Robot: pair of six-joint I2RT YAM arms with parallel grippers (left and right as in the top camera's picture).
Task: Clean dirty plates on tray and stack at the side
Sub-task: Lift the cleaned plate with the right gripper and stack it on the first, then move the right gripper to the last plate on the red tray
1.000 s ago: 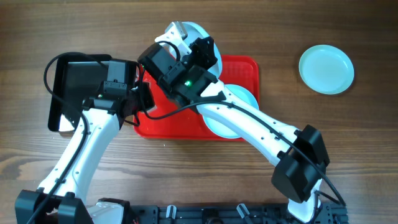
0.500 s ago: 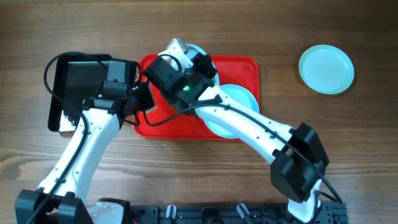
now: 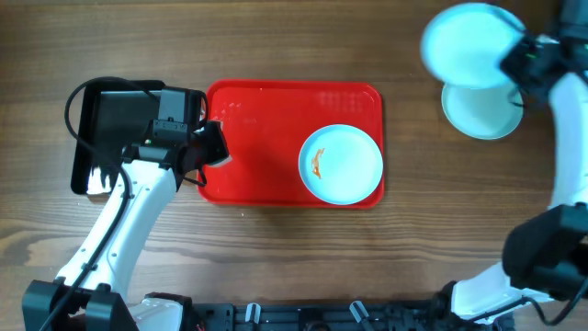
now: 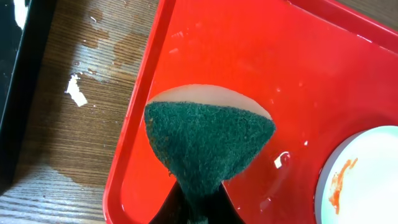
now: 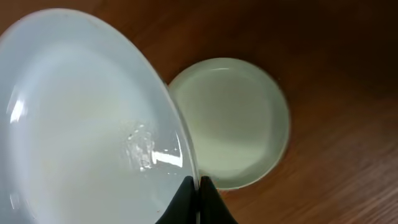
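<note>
My right claw (image 5: 198, 186) is pinched on the rim of a clean-looking plate (image 5: 81, 112), hovering over a second plate (image 5: 230, 118) on the desk (image 3: 276, 267), well right of the tray (image 3: 257, 138). Meanwhile my left claw (image 4: 196, 202) is clamped on the sponge (image 4: 208, 140) over the tray's left edge. One orange-smeared plate (image 3: 342, 164) sits in the tray's right half, so I'd say one scrub and two stackings left.
</note>
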